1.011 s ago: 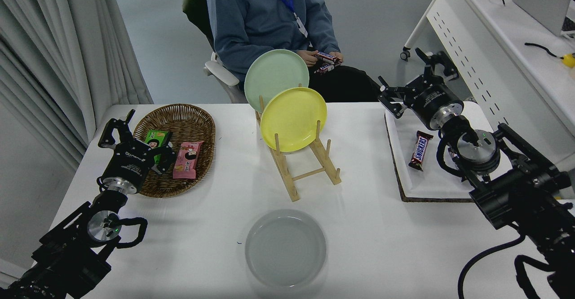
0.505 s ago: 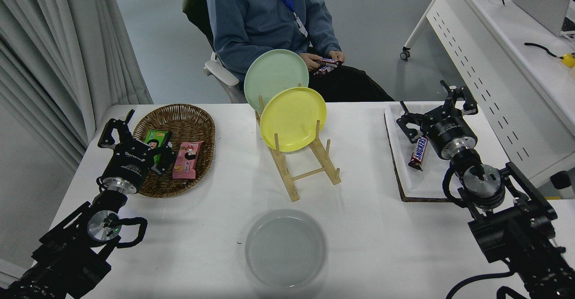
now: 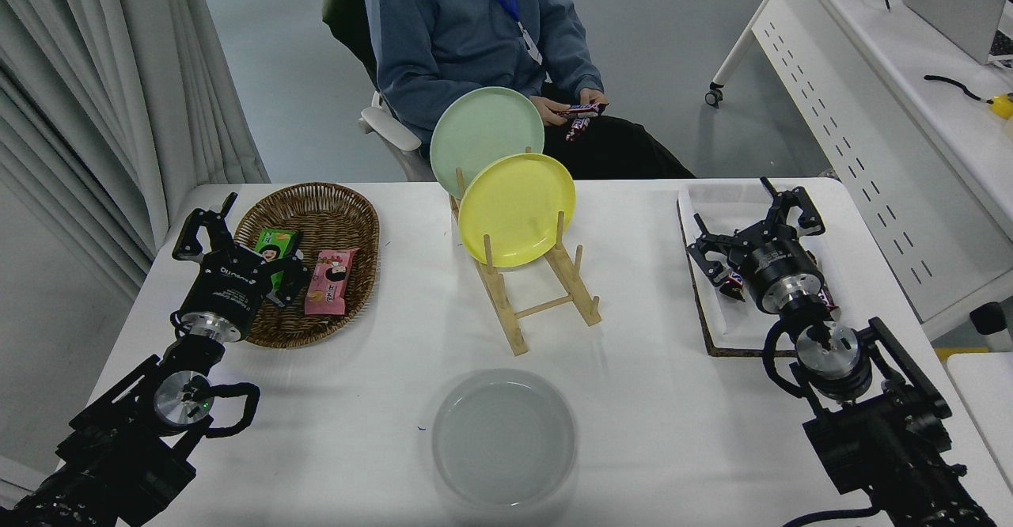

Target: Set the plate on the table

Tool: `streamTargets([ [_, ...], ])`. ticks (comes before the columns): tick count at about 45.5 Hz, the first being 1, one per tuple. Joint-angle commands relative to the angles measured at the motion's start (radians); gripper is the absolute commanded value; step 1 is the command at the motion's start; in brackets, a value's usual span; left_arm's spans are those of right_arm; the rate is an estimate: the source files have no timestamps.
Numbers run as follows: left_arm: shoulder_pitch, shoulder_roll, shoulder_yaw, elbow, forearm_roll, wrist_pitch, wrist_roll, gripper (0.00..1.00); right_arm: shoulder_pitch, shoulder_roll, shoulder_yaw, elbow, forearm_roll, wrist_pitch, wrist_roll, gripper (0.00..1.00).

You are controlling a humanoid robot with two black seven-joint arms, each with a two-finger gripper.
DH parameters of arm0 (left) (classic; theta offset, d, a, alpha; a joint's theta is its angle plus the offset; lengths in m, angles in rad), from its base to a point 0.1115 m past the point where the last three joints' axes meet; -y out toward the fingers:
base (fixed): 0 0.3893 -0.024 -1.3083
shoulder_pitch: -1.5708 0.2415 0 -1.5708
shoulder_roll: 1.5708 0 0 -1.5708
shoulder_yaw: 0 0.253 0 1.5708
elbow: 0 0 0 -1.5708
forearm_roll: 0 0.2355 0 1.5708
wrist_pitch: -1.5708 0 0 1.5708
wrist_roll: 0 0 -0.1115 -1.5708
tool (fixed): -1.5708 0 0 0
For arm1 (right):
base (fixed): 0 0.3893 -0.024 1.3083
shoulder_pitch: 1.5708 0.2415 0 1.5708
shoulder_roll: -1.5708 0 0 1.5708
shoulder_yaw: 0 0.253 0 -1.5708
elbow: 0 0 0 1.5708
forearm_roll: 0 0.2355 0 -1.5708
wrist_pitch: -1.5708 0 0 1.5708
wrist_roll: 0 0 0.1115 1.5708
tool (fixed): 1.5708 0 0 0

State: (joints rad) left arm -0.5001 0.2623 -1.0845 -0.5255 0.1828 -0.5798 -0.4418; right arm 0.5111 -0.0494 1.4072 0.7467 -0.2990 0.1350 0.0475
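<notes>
The grey plate [image 3: 503, 437] lies flat on the worktop [image 3: 681, 424] at six o'clock; the task looks done. Right gripper [image 3: 750, 225], jaws spread and empty, needs only to park.

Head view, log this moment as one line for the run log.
plate: flat on table, near edge | right gripper: open, over tray, empty | left gripper: open, by basket | rack: two plates

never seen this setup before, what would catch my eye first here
Probably the yellow plate and pale green plate standing upright in the wooden rack at the table's middle. In front of them the grey plate lies flat on the white table near its front edge. At the right, the right gripper hangs open over the white tray.
</notes>
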Motion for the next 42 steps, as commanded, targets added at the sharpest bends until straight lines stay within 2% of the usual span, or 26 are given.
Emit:
streamTargets([
  [1, 0.000, 0.000, 0.000, -0.001, 0.000, 0.000, 0.000, 1.00, 0.030, -0.024, -0.057, -0.053, -0.017, -0.023, 0.049, 0.99],
  [16, 0.000, 0.000, 0.000, -0.001, 0.000, 0.000, 0.000, 1.00, 0.040, -0.027, -0.065, -0.047, -0.008, 0.011, 0.057, 0.99],
  [28, 0.000, 0.000, 0.000, -0.001, 0.000, 0.000, 0.000, 1.00, 0.010, -0.044, -0.085, -0.047, -0.009, 0.075, 0.115, 0.99],
  [36, 0.000, 0.000, 0.000, -0.001, 0.000, 0.000, 0.000, 1.00, 0.012, -0.064, -0.090, -0.049, -0.009, 0.133, 0.130, 0.99],
  [42, 0.000, 0.000, 0.000, 0.001, 0.000, 0.000, 0.000, 1.00, 0.020, -0.064, -0.090, -0.059, -0.008, 0.133, 0.130, 0.99],
])
